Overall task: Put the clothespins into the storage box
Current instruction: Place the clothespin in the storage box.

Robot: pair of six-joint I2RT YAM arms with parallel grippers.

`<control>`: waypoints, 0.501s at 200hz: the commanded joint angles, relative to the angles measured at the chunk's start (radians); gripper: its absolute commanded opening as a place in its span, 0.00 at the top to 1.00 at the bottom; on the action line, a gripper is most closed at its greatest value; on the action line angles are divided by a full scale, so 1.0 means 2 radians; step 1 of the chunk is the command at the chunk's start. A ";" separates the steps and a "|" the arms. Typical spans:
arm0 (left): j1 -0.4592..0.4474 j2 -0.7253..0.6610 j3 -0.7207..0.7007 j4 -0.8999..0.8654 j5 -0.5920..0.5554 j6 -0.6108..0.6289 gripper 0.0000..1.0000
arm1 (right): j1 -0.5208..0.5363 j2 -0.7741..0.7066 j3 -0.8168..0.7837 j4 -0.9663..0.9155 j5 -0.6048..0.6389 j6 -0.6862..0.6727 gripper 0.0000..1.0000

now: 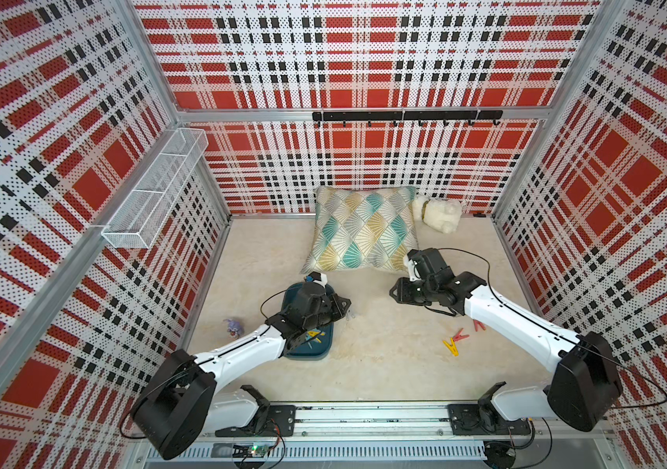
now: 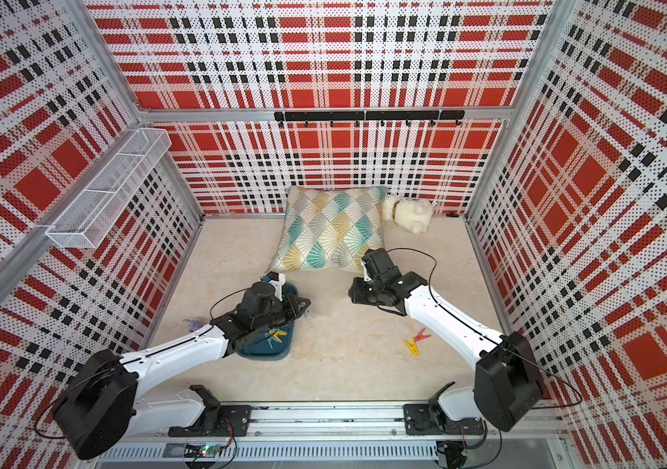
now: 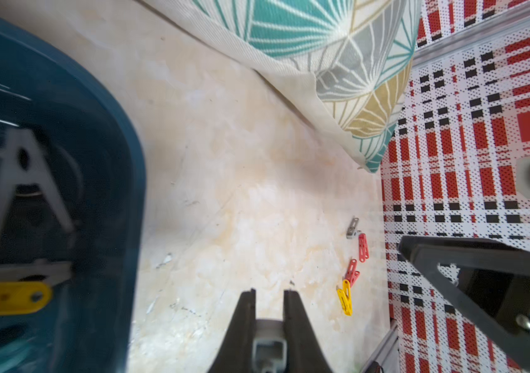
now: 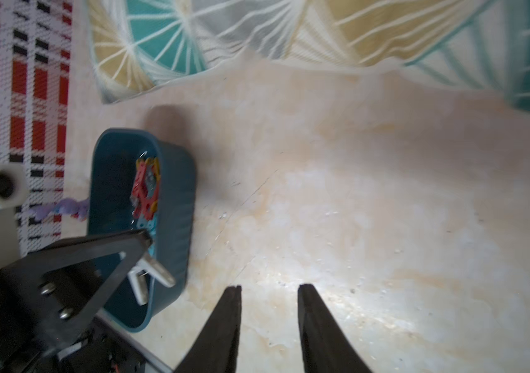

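On the floor, yellow clothespin lies diagonally.

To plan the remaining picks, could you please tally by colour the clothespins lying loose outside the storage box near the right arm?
Red clothespins: 2
Yellow clothespin: 1
Grey clothespin: 1
Total: 4

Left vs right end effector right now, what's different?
The left end effector is closed, with what looks like a grey clothespin between its fingers; the right end effector is open and empty. Left sits beside the storage box; right is over floor near the pillow. Both have dark fingers aimed at the floor.
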 commanded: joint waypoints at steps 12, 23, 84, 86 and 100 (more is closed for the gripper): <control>0.023 -0.049 -0.007 -0.103 -0.060 0.042 0.98 | -0.062 -0.028 -0.039 -0.035 0.065 0.007 0.63; 0.026 -0.062 -0.007 -0.124 -0.078 0.050 0.97 | -0.082 -0.032 -0.051 -0.036 0.080 0.012 0.63; 0.036 -0.092 -0.018 -0.195 -0.143 0.069 0.94 | -0.180 -0.052 -0.100 -0.018 0.159 0.021 0.61; 0.036 -0.093 -0.019 -0.195 -0.143 0.069 0.94 | -0.182 -0.052 -0.100 -0.017 0.162 0.021 0.61; 0.035 -0.091 -0.021 -0.199 -0.153 0.071 0.94 | -0.197 -0.045 -0.100 -0.008 0.184 0.019 0.61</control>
